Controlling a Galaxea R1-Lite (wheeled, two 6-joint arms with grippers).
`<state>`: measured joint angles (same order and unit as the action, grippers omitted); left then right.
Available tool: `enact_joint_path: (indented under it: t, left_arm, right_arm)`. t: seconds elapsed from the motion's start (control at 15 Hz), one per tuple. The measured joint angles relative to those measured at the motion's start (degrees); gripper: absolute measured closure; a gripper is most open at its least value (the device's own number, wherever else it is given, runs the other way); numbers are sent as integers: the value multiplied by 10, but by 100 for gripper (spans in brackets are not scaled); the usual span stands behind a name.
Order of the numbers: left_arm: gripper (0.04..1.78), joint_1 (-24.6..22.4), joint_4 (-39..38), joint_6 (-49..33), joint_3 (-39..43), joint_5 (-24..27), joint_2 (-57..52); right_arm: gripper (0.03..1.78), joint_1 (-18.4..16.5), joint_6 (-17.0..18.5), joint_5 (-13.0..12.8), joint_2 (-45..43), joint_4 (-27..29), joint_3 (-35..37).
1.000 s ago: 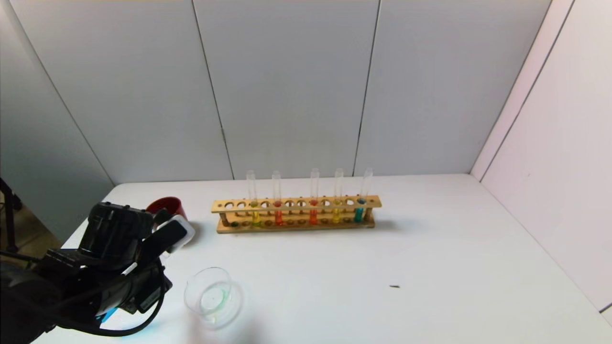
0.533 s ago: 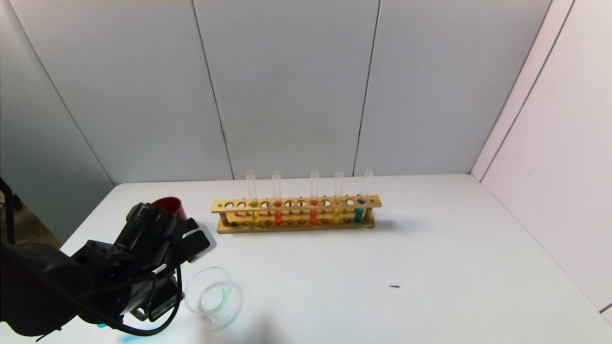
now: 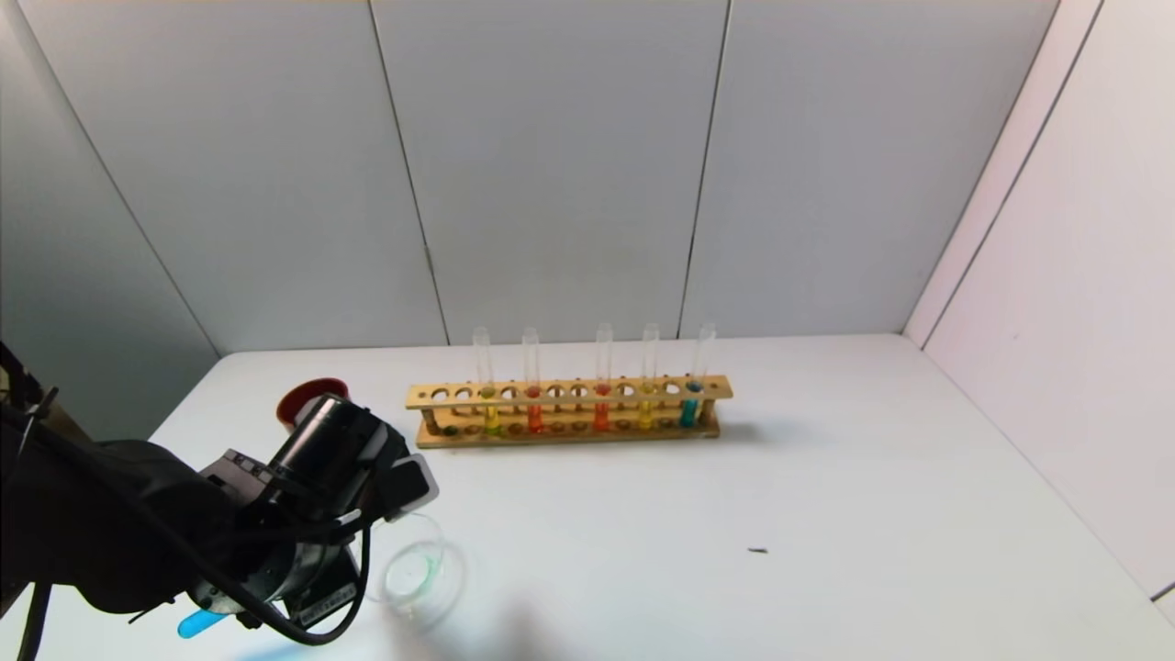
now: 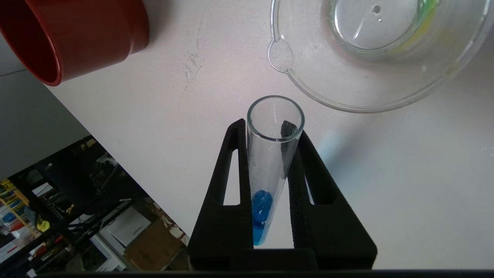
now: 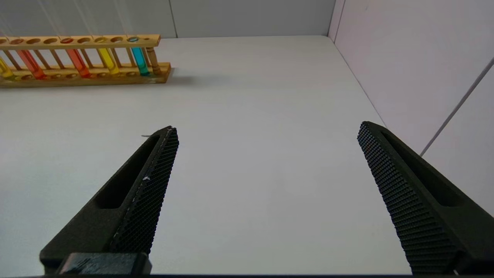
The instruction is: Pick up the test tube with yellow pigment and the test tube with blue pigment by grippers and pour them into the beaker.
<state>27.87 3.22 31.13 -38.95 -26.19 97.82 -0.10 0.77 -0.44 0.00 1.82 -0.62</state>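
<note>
My left gripper [image 3: 353,537] hangs low at the front left of the table, right beside the beaker [image 3: 418,569]. It is shut on the test tube with blue pigment [image 4: 270,154], which lies tilted along the fingers. The tube's blue end [image 3: 197,624] sticks out behind the gripper, and its open mouth stops just short of the beaker's pour lip [image 4: 281,58]. The beaker holds a little clear liquid with a greenish-yellow tinge. The test tube with yellow pigment [image 3: 491,418] stands at the left end of the wooden rack [image 3: 569,430]. My right gripper [image 5: 266,131] is open and empty above bare table.
A dark red cup [image 3: 307,397] stands behind my left gripper, near the table's left edge. The rack at the back also holds red, orange, golden-yellow [image 3: 645,415] and teal [image 3: 688,413] tubes. A small dark speck [image 3: 757,551] lies on the table's right half.
My left gripper has moved right, toward the beaker, and turned a little with the blue tube in it. The tube's blue end now shows below the gripper. The rack has not moved.
</note>
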Motion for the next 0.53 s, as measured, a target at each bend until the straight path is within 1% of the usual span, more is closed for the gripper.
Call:
enact_joint_path:
  t: [0.07, 0.33, 0.53]
  left_arm:
    - [151, 5, 23, 0, -9, -4, 1]
    - [151, 12, 69, 0, -34, -20, 16]
    - [151, 14, 75, 1, -43, -41, 38]
  right_arm:
    - [11, 0, 0, 0, 0, 0, 0]
    - [11, 0, 0, 0, 0, 0, 0]
    - [11, 0, 0, 0, 0, 0, 0]
